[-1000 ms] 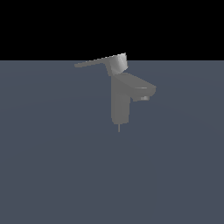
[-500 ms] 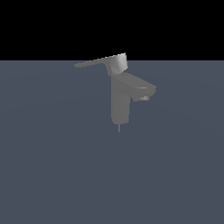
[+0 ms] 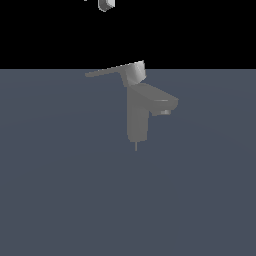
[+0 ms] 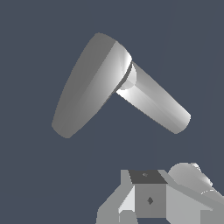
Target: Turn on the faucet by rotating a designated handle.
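Faucet point(image 3: 137, 117) work has barely begun, judging by how things lie: nothing touches the tap, and the turning of the lever is all left to do.

Nearest the wrist camera is the gripper point(image 4: 151, 199) itself, of which only blocky grey parts show at the picture's edge. Its fingertips are out of the picture, so how far the jaws stand apart cannot be told, and nothing shows between or against those parts. It seems to be holding nothing.

Beyond it, seen from above, lies the handle point(image 4: 89, 85), a long flat lever that broadens toward its hub, with the short thick spout point(image 4: 153, 103) running off from the same hub at an angle. Both are clear of the gripper's body.

In the exterior view the faucet stands upright near the middle of a plain blue-grey surface point(image 3: 60, 200). The handle point(image 3: 112, 71) reaches from the hub toward the exterior view's left, roughly level, and the spout point(image 3: 160, 102) points toward the exterior view's right. High above, well apart from the tap, a small pale piece of the gripper point(image 3: 105, 5) pokes in at the top edge.

What remains, then, is the descent to the lever, contact, and the rotation.
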Tool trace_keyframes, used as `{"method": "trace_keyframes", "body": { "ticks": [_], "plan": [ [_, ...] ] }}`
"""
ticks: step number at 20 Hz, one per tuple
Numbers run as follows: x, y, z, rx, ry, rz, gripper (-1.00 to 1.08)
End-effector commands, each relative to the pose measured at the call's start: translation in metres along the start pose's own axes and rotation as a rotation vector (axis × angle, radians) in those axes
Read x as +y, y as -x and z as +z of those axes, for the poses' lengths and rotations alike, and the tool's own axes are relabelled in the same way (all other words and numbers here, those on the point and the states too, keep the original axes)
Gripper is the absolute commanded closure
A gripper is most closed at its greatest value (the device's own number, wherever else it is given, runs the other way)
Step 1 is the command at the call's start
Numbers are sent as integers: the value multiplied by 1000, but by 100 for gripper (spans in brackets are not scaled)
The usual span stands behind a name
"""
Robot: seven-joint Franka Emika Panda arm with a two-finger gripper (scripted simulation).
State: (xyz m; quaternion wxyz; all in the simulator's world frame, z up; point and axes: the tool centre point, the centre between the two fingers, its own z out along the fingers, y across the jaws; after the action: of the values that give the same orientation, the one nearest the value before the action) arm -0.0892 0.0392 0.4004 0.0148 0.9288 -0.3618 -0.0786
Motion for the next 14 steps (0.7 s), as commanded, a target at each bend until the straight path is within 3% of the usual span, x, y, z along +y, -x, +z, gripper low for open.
{"method": "trace_keyframes", "body": {
  "ticks": [1, 14],
  "plan": [
    [-14, -7, 8, -3, 4, 61, 108],
    [-82, -41, 57, 2, 34, 374, 108]
  ]
}}
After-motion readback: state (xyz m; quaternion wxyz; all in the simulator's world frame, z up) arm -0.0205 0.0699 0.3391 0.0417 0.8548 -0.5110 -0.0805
